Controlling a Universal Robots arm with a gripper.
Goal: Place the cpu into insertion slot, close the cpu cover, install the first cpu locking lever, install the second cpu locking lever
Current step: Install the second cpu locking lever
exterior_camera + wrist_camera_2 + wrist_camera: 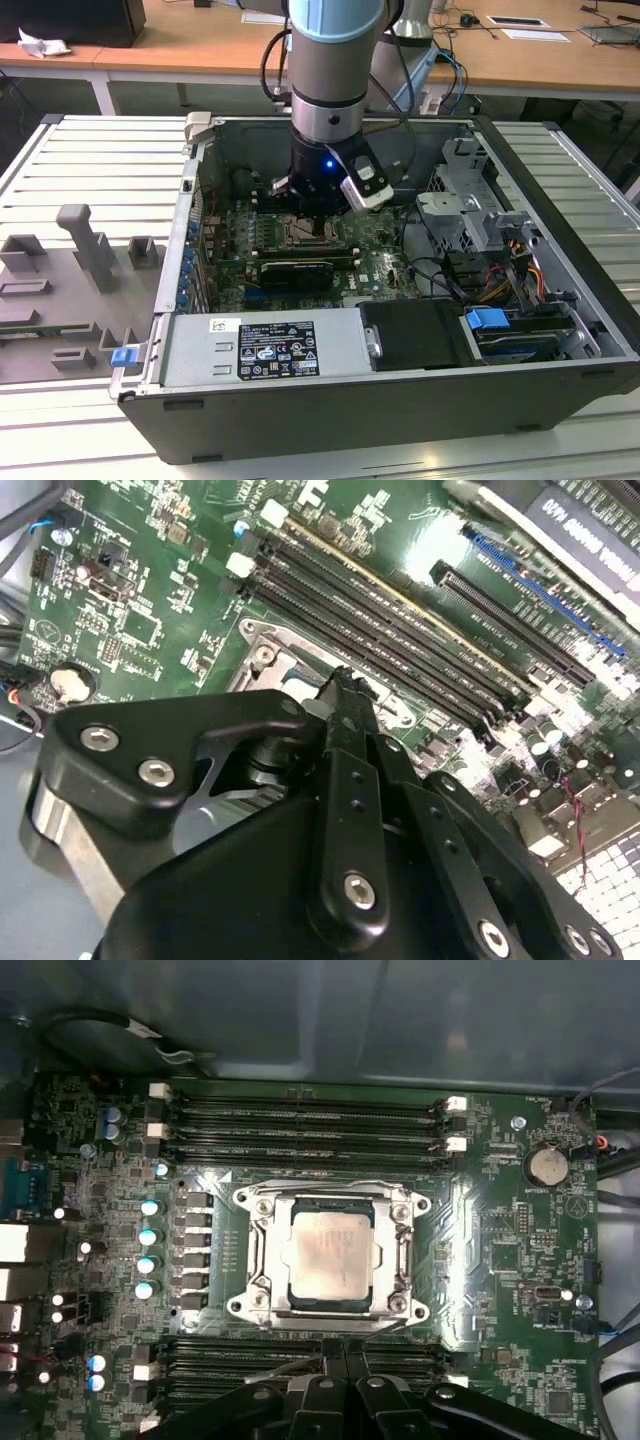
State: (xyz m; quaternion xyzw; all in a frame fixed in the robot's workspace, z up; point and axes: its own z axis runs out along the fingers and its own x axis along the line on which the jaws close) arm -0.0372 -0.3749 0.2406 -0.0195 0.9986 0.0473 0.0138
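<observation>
Inside the open grey computer case (560, 390), black gripper (335, 1352) low over the green motherboard (500, 1230), fingers pressed together, gripping nothing — dull silver-beige square cpu (330, 1255) seated in the silvery-rimmed insertion slot (252, 1222), thin silvery cpu cover (400, 1250) down around it

The exterior view stands off the arm, high and angled down into the open computer case (400, 330), taking in the arm, the grey ribbed table (60, 160) and desks behind. The first wrist view looks almost straight down, close over the motherboard (500, 1250), the insertion slot (333, 1252) centred with the cpu (330, 1255) in it. The second wrist view sits lower and closer still, raking across that same motherboard (130, 610) past the gripper (345, 685), with the socket's metal rim (262, 645) peeking out. Both wrist views share the socket and the memory slots (300, 1120) beside it.
</observation>
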